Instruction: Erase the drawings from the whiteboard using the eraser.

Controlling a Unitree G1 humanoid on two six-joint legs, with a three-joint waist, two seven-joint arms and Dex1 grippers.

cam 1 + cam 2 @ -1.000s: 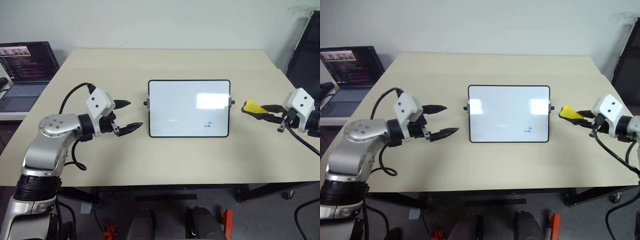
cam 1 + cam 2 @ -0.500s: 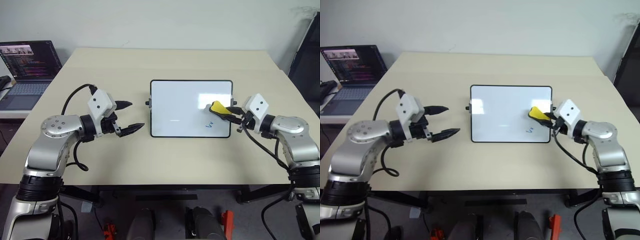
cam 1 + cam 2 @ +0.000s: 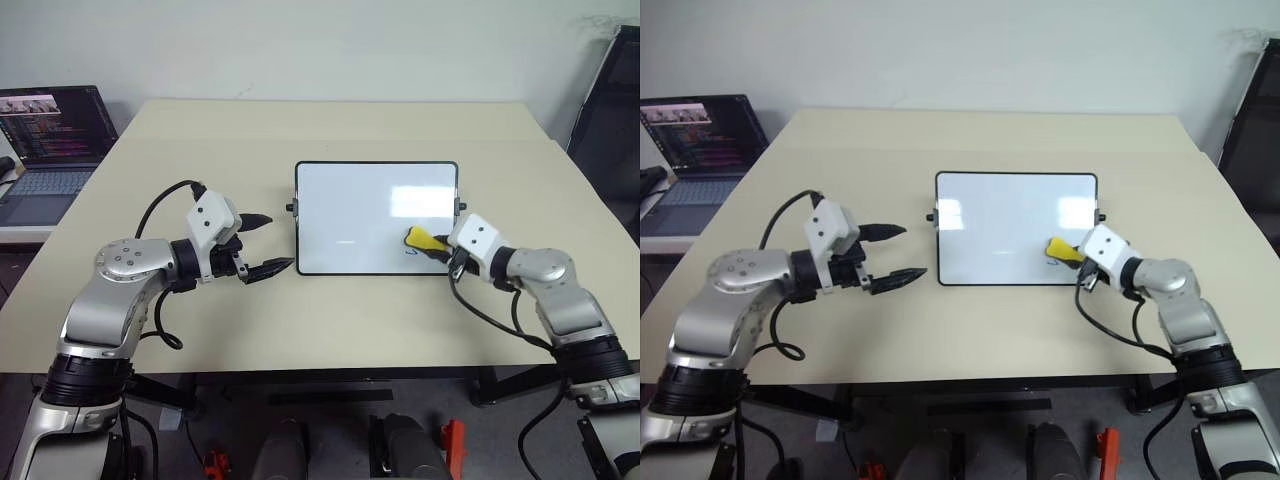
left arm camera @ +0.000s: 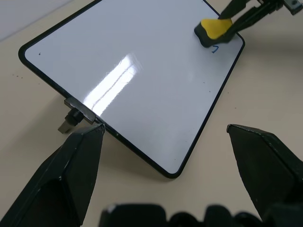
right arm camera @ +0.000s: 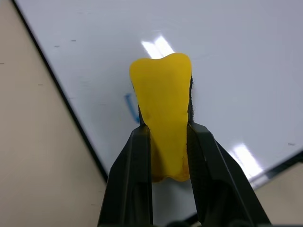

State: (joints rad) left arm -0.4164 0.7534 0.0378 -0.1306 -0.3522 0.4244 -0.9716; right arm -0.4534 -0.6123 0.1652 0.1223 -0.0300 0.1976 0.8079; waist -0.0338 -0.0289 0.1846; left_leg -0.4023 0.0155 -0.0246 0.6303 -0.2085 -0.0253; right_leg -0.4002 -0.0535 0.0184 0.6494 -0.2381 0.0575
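Left eye view: pale beige table (image 3: 330, 320) set against a plain light wall. Whiteboard (image 3: 360, 215) stands propped up, tilted back, near the table's middle, glossy, ceiling lights reflected in it, small black knobs on both short sides. Off the table's left edge, an open laptop (image 3: 50, 130) with a lit screen sits on a lower surface. Dark upright object stands at the far right of the room; cannot tell what it is.

Right gripper (image 3: 440, 248) reaches in over the board's near right corner, fingers clenched on the eraser (image 3: 421, 239). Eraser's yellow body sits over the board surface; a small blue drawing (image 5: 129, 107) peeks out just beside it, close to the black frame.

Left gripper (image 3: 268, 243) hangs beside the board's left short side, apart from it, fingers spread wide and empty.
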